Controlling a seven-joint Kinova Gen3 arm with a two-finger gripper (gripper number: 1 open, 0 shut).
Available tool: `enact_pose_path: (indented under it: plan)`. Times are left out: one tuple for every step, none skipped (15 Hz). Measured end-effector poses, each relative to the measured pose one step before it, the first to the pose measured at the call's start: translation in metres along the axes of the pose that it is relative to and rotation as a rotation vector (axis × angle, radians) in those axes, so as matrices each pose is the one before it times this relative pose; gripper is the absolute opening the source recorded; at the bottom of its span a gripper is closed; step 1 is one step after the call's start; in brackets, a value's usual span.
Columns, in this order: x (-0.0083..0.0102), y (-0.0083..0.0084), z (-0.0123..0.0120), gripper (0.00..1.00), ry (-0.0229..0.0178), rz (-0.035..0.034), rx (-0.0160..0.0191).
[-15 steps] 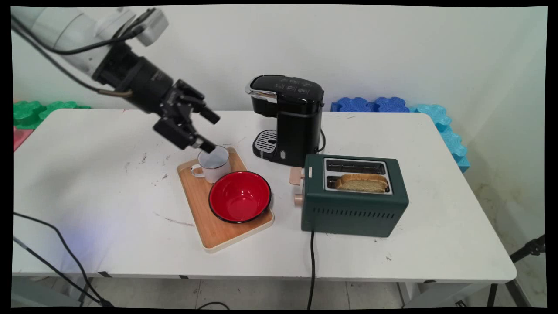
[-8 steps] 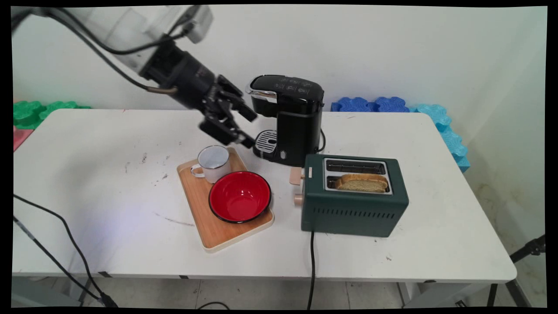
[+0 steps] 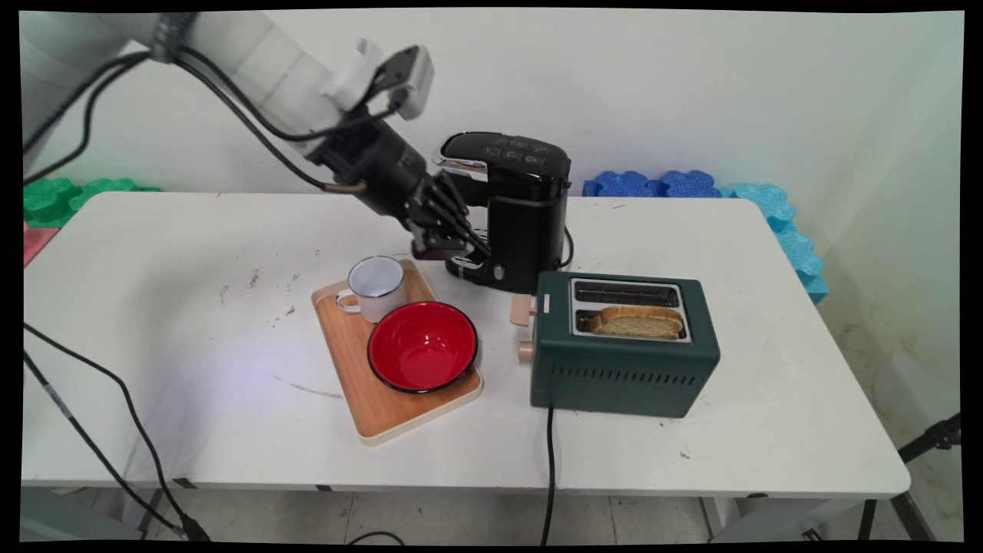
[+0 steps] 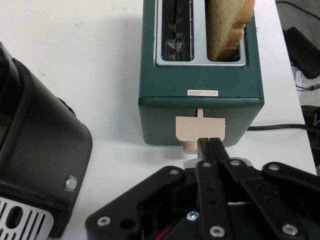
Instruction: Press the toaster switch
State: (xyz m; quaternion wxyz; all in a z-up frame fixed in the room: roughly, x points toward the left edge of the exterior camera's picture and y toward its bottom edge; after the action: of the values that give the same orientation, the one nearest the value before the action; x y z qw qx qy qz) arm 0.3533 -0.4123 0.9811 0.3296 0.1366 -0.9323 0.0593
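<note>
1. The pincer [image 3: 470, 247] has its two fingers pressed together and pinches nothing. In the hand view its tip [image 4: 209, 143] points at the toaster's beige lever [image 4: 200, 128].
2. In the main view it hangs low beside the front of the black coffee maker [image 3: 522, 215]. Whether it touches the machine I cannot tell from this angle.
3. The green toaster [image 3: 626, 369] stands just right of the coffee maker. Its lever end faces the pincer, and a bread slice [image 3: 637, 322] sits in the near slot.
4. The lever looks like a small, stiff plastic tab, best taken by its flat faces. The toaster itself seems heavy and smooth-sided, a poor thing to pinch. The bread is probably light and crumbly.
5. Further out, a white mug [image 3: 376, 286] and a red bowl [image 3: 422, 346] sit on a wooden tray [image 3: 361, 399] on the table [image 3: 192, 307].
</note>
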Motion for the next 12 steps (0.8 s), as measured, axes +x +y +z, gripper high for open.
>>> enact_pose_path:
  plan:
    - [0.00131, -0.00109, 0.00626, 0.00, -0.00611, 0.00303, -0.00316]
    - [0.00165, -0.00135, 0.00715, 0.00, -0.00556, 0.00380, -0.00429]
    - [0.00143, -0.00111, 0.00582, 0.00, -0.00449, 0.00381, -0.00375]
    - [0.00150, -0.00133, 0.00623, 0.00, -0.00489, 0.00403, -0.00428]
    - [0.00109, -0.00118, 0.00583, 0.00, -0.00556, 0.00359, -0.00528]
    - [0.00113, -0.00109, 0.00549, 0.00, -0.00551, 0.00332, -0.00588]
    - [0.00079, -0.00087, 0.00429, 0.00, -0.00458, 0.00164, -0.00491]
    - [0.00037, -0.00087, 0.00461, 0.00, -0.00604, 0.00202, -0.00481]
    - [0.00041, -0.00088, 0.00457, 0.00, -0.00547, 0.00184, -0.00492]
    - [0.00014, -0.00063, 0.00366, 0.00, -0.00434, 0.00107, -0.00384]
    - [-0.00003, -0.00025, 0.00240, 0.00, -0.00268, 0.00024, -0.00266]
    - [-0.00003, -0.00035, 0.00352, 0.00, -0.00383, 0.00027, -0.00393]
